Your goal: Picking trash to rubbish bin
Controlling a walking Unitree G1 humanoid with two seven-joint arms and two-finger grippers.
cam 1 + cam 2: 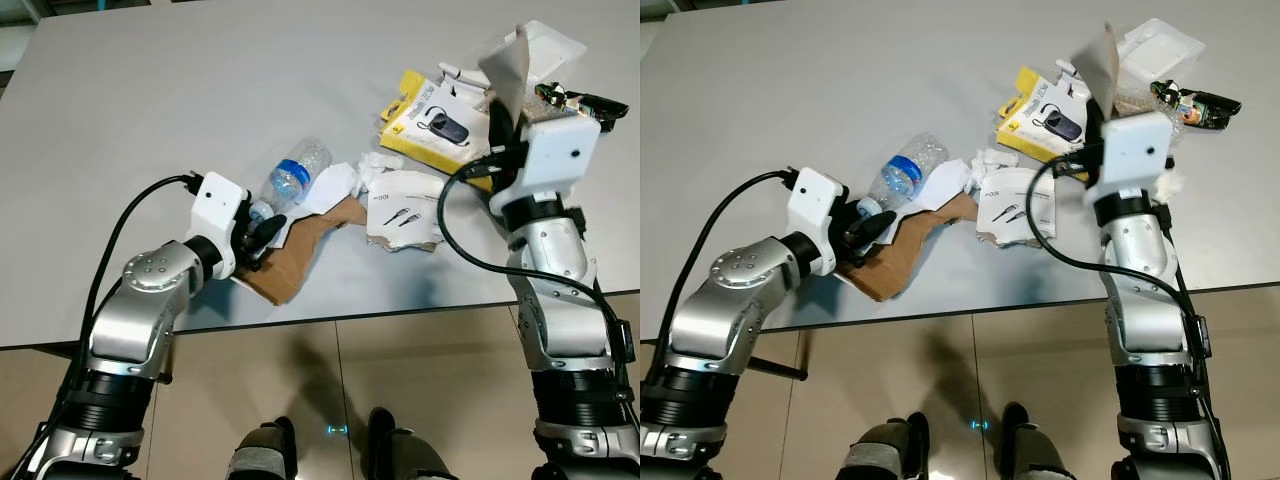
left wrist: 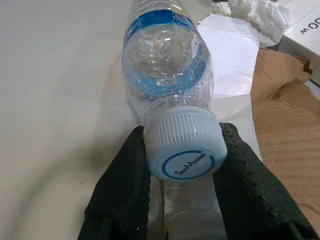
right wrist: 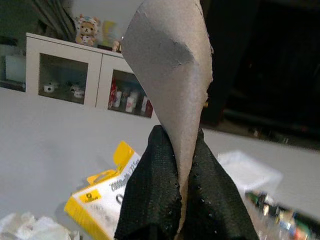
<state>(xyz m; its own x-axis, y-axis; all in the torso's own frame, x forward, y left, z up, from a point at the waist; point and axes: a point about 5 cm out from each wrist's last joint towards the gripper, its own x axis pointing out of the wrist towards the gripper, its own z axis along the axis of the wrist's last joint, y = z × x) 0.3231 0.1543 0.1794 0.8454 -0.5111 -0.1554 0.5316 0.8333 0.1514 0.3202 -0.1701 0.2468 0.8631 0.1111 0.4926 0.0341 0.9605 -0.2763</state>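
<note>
Grey table (image 1: 150, 100), litter | left gripper (image 2: 182, 165) clenched on bottle (image 1: 295, 175) cap | right gripper (image 3: 175, 195) pinching cardboard scrap (image 3: 170, 65) | risk: smooth cap may slip out, bottle rolling off.

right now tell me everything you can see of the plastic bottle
The plastic bottle is clear and empty-looking, with a blue label band and a ribbed white cap printed with a blue ring. It lies on its side on the grey table, cap toward the robot, partly over white paper beside torn brown cardboard. The left claw has a black finger on each side of the cap.
</note>
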